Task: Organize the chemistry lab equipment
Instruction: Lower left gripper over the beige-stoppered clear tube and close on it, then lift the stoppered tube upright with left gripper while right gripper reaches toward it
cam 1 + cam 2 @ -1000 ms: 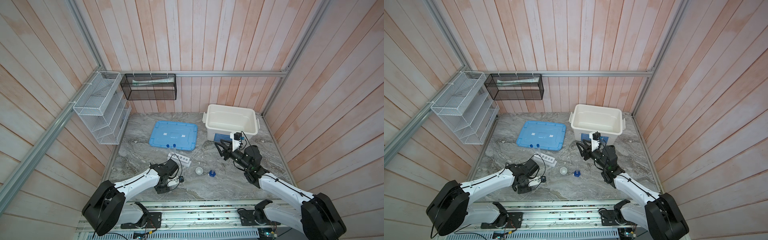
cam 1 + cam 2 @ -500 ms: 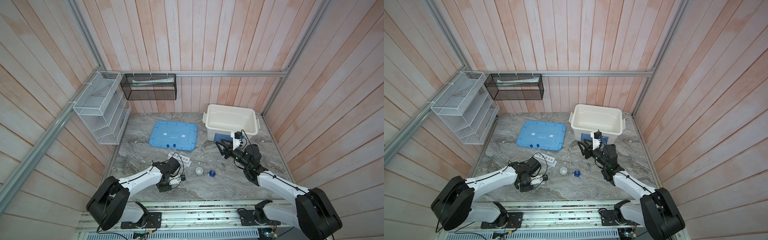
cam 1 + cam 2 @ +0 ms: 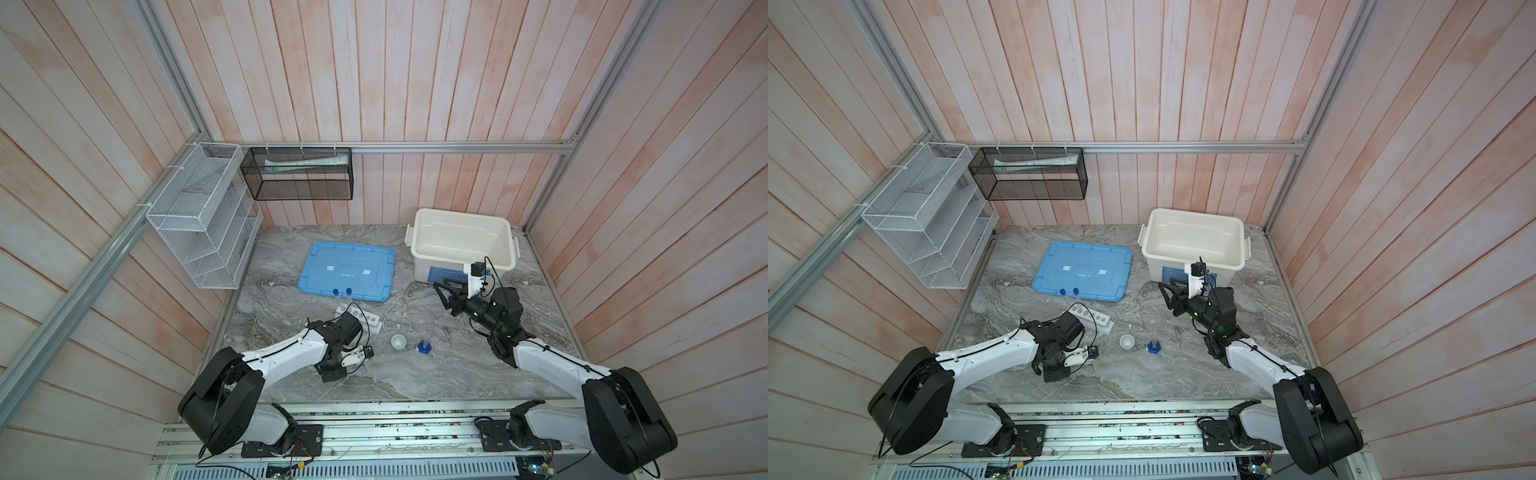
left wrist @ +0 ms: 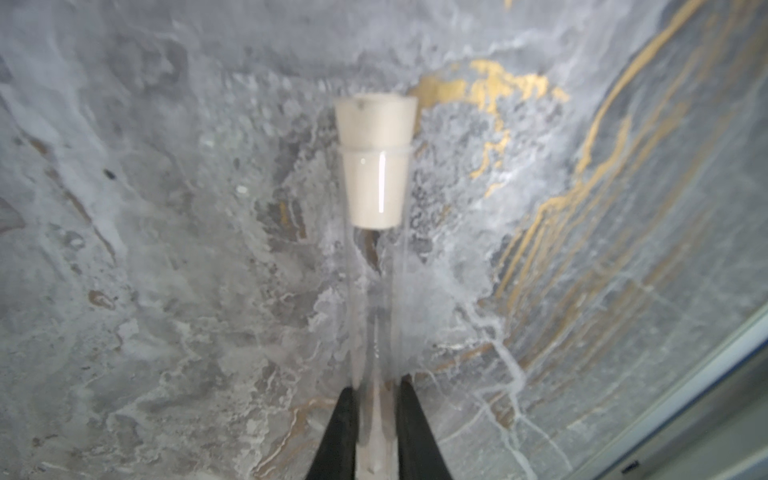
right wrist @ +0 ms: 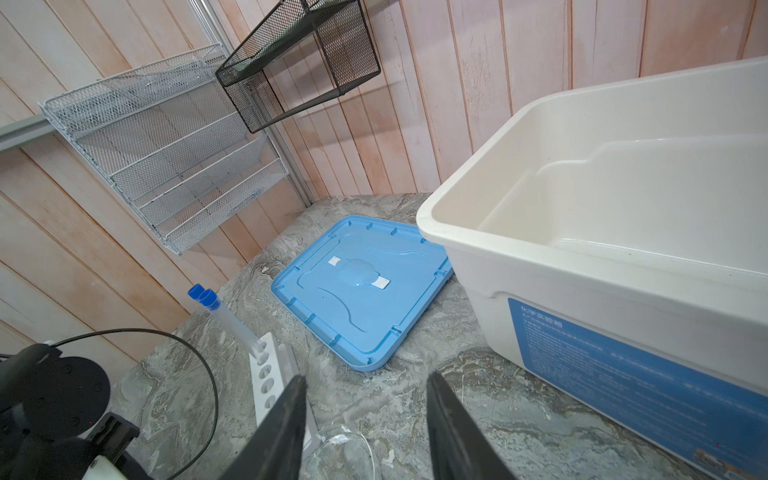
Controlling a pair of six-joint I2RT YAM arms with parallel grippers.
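On the marble table lies a clear white-capped test tube [image 4: 375, 266], and my left gripper [image 4: 376, 384] is shut on its lower end, one black finger on each side. In both top views that gripper [image 3: 333, 374] points down at the table's front left, hiding the tube. Two blue-capped test tubes [image 3: 341, 296] [image 5: 224, 318] stand in one end of the white rack [image 3: 365, 323] [image 3: 1094, 321]. A small white dish [image 3: 398, 341] and a blue hexagonal-based piece [image 3: 424, 346] sit in front of it. My right gripper [image 3: 444, 296] [image 5: 365, 376] hovers open and holds nothing.
A large white bin [image 3: 461, 214] [image 5: 498, 249] stands at the back right with its blue lid [image 3: 347, 270] flat on the table beside it. A clear round glass dish [image 5: 347, 451] lies under the right gripper. White [image 3: 199, 224] and black [image 3: 297, 178] wire baskets hang on the walls.
My left gripper's jaws have narrowed onto the white-capped tube. Both arms have hardly moved.
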